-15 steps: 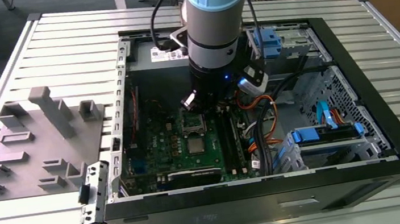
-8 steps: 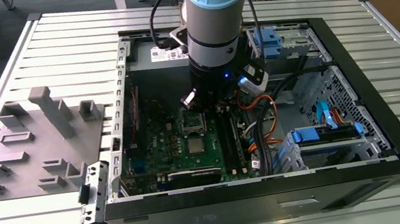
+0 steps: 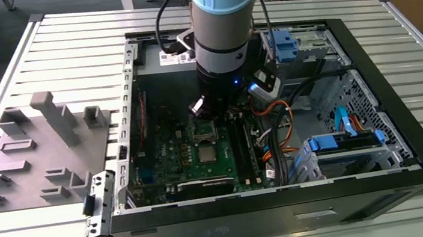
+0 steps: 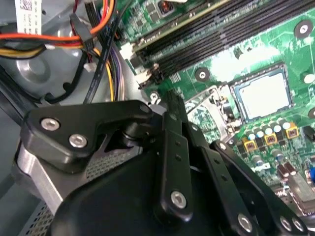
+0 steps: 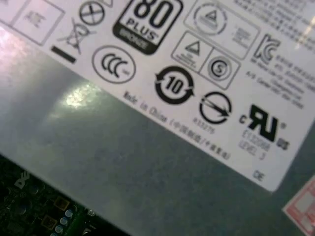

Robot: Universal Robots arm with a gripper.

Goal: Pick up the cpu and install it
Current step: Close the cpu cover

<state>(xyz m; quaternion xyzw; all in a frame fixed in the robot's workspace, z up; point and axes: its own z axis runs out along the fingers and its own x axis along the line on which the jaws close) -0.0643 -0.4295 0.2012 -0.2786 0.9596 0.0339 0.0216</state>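
- Robot hand (image 3: 214, 107) hangs over green circuit board (image 3: 169, 154) inside open computer case (image 3: 289, 221); closed, holding nothing
- cpu (image 3: 209, 153) sits in socket, 6 o'clock from hand in exterior view, untouched

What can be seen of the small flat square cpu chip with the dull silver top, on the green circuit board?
The cpu is a small, flat, square chip with a dull silver metal top and a pale rim. In the second wrist view it lies level and face up inside the dark square socket on the green circuit board. The silver metal socket frame sits beside it, not over it, so its top is bare.
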